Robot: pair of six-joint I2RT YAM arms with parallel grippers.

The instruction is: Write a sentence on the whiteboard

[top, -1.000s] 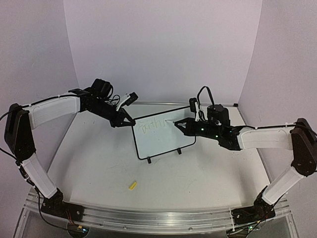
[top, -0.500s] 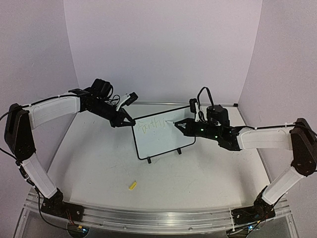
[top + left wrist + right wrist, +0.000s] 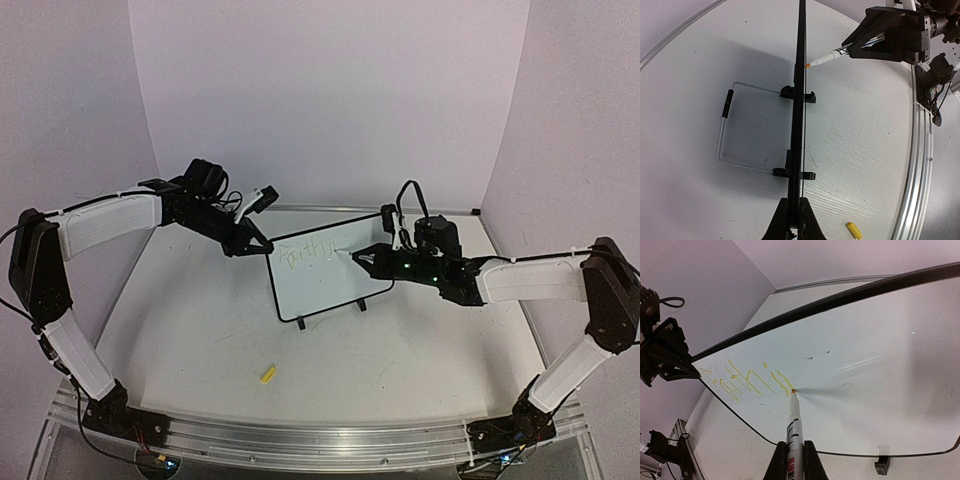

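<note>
The whiteboard stands upright on two black clip feet at mid-table. My left gripper is shut on its upper left corner; in the left wrist view the board appears edge-on between the jaws of that gripper. Yellow handwriting, part of the sentence, runs along the board's top left. My right gripper is shut on a white marker. The marker's orange tip touches the whiteboard just right of the last stroke. The right gripper is in front of the board's upper middle.
A small yellow marker cap lies on the table in front of the board, also seen in the left wrist view. An aluminium rail runs along the near edge. Purple walls close in the back and sides.
The right gripper with the marker has shifted slightly left and down along the board, and the yellow writing has grown by a stroke. The left arm holds still.
</note>
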